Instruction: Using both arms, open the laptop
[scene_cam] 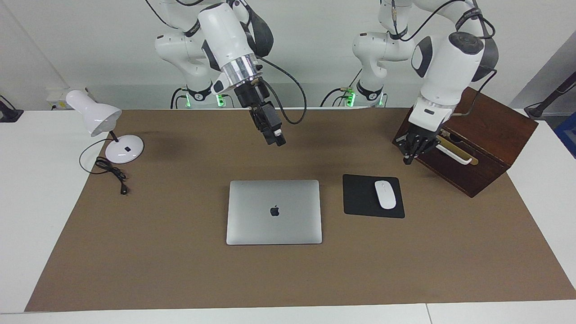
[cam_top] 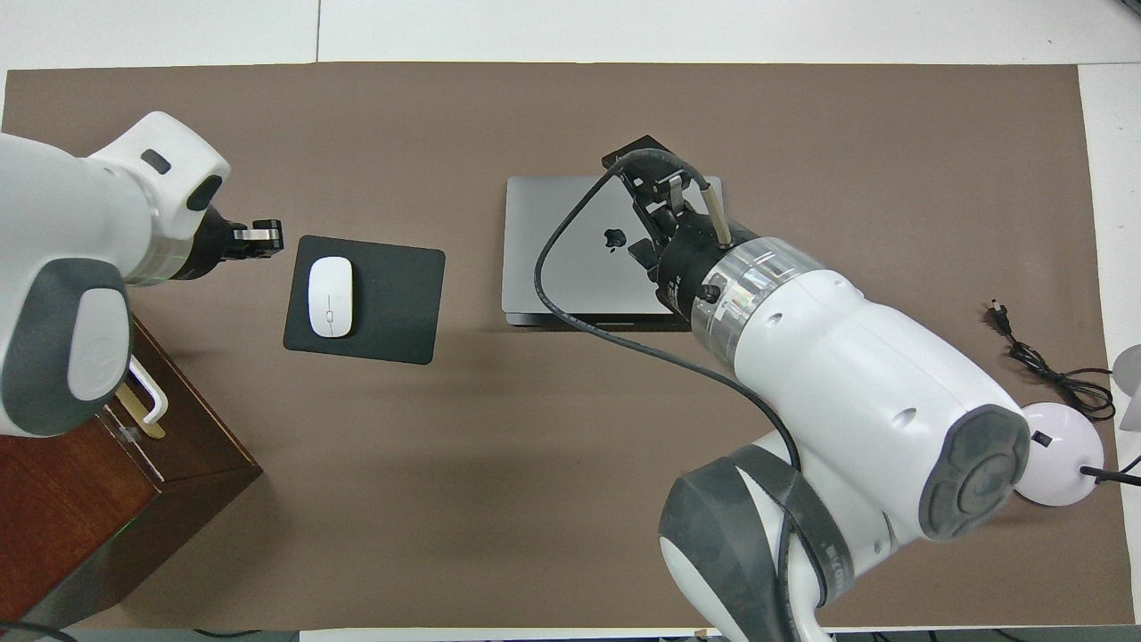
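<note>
The silver-grey laptop (scene_cam: 270, 225) lies shut and flat in the middle of the brown mat, apple logo up. It also shows in the overhead view (cam_top: 562, 259), partly covered by the right arm. My right gripper (scene_cam: 278, 138) (cam_top: 640, 159) hangs raised in the air above the laptop and does not touch it. My left gripper (scene_cam: 408, 158) (cam_top: 267, 237) hangs well above the mat, between the wooden box and the mouse pad, and holds nothing that I can see.
A black mouse pad (scene_cam: 360, 198) (cam_top: 392, 303) with a white mouse (scene_cam: 385, 194) lies beside the laptop toward the left arm's end. A dark wooden box (scene_cam: 486, 144) (cam_top: 89, 481) stands at that end. A white desk lamp (scene_cam: 96, 117) and its cable (scene_cam: 112, 173) stand at the right arm's end.
</note>
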Action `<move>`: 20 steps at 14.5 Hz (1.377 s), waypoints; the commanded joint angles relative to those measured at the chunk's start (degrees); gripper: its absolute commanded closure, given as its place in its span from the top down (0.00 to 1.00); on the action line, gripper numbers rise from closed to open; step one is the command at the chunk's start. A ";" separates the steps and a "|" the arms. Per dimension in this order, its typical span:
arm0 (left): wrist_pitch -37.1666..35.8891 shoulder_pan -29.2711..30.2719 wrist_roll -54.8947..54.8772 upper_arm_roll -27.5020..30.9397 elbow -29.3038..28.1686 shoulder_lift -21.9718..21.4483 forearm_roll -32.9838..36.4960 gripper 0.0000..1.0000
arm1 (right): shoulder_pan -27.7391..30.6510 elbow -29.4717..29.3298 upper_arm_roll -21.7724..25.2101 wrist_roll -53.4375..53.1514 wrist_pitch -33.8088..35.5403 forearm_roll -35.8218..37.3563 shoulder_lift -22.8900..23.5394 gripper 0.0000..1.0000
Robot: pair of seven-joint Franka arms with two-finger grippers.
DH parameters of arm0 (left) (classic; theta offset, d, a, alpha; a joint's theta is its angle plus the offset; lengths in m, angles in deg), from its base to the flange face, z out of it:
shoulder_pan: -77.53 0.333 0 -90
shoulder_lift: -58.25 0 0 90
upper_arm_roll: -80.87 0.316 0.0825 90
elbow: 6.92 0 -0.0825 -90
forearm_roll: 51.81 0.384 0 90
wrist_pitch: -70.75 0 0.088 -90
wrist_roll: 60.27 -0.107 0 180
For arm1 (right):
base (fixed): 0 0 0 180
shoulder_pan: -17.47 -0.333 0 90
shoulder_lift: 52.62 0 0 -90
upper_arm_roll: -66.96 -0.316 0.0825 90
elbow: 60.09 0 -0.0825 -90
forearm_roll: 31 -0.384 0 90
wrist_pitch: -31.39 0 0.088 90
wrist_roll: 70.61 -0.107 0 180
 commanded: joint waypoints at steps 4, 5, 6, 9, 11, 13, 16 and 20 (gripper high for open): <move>18.87 -3.09 -3.60 0.66 -9.67 0.59 -0.98 0.00 | 0.04 7.68 -0.18 -1.66 -0.59 -1.31 -4.70 1.00; 22.66 -3.35 -4.93 0.58 -11.70 0.50 -0.98 0.00 | 0.04 8.29 -0.18 -1.75 -0.86 -1.31 -4.71 1.00; 24.96 -4.83 -5.20 0.58 -13.03 0.50 -0.98 0.00 | 0.04 8.73 -0.26 -1.75 -1.03 -1.31 -4.62 1.00; 32.86 -7.82 -5.55 0.58 -18.99 -0.02 -0.98 0.00 | 0.04 9.00 -0.35 -2.19 -1.12 -1.31 -4.00 1.00; 41.37 -9.50 -5.55 0.58 -25.49 -0.99 -0.98 0.00 | 0.04 9.35 -0.35 -2.19 -1.38 -1.23 -3.39 1.00; 49.11 -11.43 -5.55 0.66 -29.98 -0.99 -0.98 0.00 | 0.04 10.40 -0.35 -2.02 -3.39 -1.23 -2.51 1.00; 56.25 -14.68 -5.55 0.66 -33.95 -0.82 -0.98 0.00 | 0.04 11.02 -0.35 -1.93 -5.07 -1.31 -1.37 1.00; 63.38 -18.12 -5.55 0.66 -37.91 -0.38 -1.06 0.00 | 0.04 11.72 -0.35 -1.84 -7.44 -1.31 0.21 1.00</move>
